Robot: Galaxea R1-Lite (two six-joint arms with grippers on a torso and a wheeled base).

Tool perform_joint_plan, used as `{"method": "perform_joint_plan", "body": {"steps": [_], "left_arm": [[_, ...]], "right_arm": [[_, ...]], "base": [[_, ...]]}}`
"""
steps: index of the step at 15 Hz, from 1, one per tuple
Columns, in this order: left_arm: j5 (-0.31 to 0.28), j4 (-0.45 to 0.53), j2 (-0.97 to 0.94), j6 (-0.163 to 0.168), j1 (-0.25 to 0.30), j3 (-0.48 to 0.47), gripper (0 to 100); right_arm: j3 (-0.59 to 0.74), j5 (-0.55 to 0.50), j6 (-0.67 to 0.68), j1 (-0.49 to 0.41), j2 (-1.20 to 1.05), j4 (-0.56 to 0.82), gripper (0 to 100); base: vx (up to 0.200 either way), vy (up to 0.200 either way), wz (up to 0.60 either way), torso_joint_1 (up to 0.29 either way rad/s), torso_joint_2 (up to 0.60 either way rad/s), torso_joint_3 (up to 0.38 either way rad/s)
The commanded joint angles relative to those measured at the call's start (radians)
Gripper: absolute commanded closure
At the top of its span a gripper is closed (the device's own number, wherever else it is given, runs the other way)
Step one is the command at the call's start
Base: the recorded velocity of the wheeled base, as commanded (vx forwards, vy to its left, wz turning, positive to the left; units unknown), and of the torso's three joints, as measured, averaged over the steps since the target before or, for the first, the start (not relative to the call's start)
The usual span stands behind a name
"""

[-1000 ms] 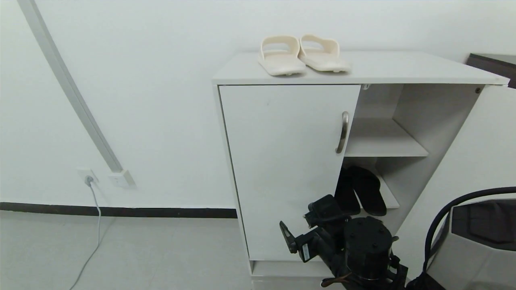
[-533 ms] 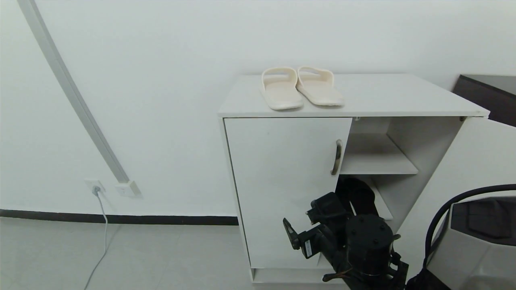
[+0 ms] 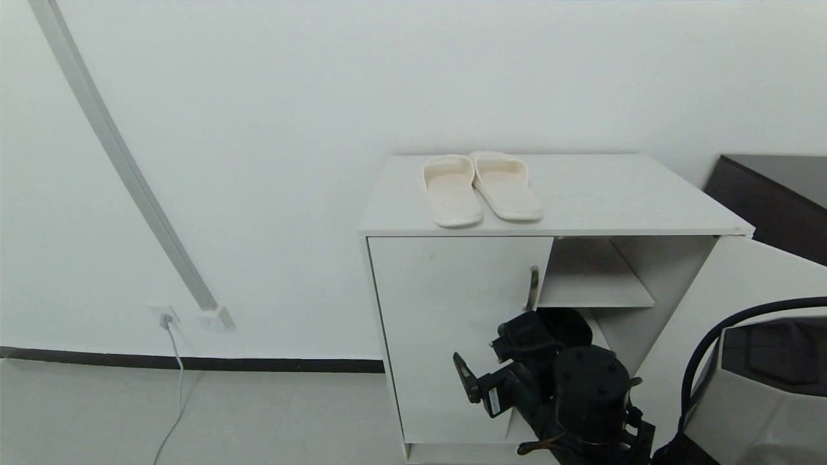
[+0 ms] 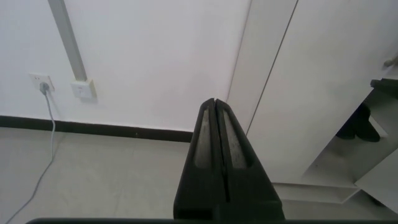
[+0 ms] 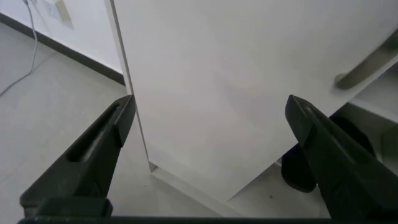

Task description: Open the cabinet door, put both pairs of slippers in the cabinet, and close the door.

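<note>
A pair of cream slippers (image 3: 481, 188) lies side by side on top of the white cabinet (image 3: 614, 200). The cabinet's right door (image 3: 730, 303) stands swung open; its left door (image 3: 452, 323) with the metal handle (image 3: 532, 289) is closed. A pair of black slippers (image 3: 568, 320) sits on the lower shelf, partly hidden by my right arm (image 3: 581, 394). My right gripper (image 5: 210, 106) is open and empty, facing the closed door, with the handle (image 5: 367, 65) and a black slipper (image 5: 305, 168) off to one side. My left gripper (image 4: 214, 106) is shut on nothing, low over the floor.
The upper shelf (image 3: 594, 284) is bare. A wall socket with a hanging cable (image 3: 167, 318) and a slanted grey conduit (image 3: 116, 148) are on the wall to the left. Dark furniture (image 3: 775, 187) stands right of the cabinet. Open grey floor (image 3: 194, 420) lies left of it.
The head camera has moved, so the whole picture slid downward and the cabinet top shows more from above. My right arm keeps the same pose in front of the cabinet.
</note>
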Motion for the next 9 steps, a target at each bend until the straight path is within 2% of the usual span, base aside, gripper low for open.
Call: {"method": "perform_joint_plan", "body": {"steps": [1,9], "left_arm": [[0.0,0.0,0.0,0.0,0.0,0.0,100],[0.0,0.0,0.0,0.0,0.0,0.0,100]], "right_arm": [[0.001,0.0,0.0,0.0,0.002,-0.002,0],[0.001,0.0,0.0,0.0,0.005,-0.002,0]], "base": [[0.0,0.0,0.0,0.203,-0.52,-0.315],[0.0,0.0,0.0,0.232,-0.55,-0.319]]}}
